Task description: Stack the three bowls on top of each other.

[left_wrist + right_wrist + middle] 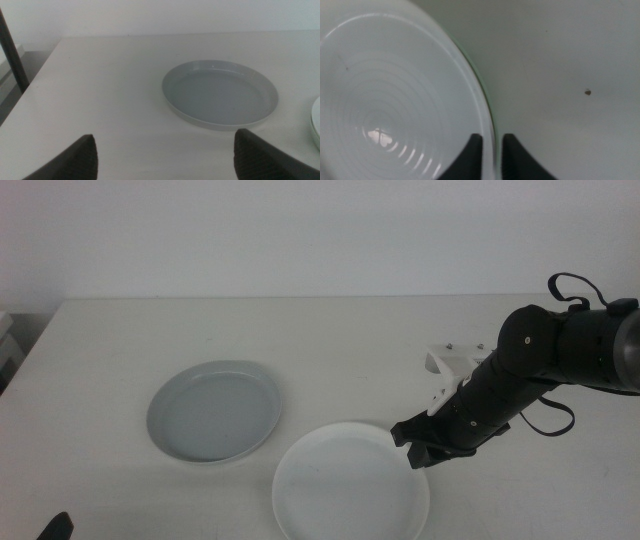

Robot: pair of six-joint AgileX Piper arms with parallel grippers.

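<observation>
Probably a lab or test room, though little of it shows: a plain pale table (300, 330) against a bare white wall (300, 230), with a robot arm (560, 350) mounted beside it.

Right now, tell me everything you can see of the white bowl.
The white bowl is shallow, round and plate-like, apparently glossy plastic, with faint concentric rings inside. It sits upright and empty at the table's front edge, right of the grey-blue bowl and apart from it. A thin green edge peeks from beneath its rim in the right wrist view. The right gripper pinches its right rim, one jaw inside, one outside.
</observation>
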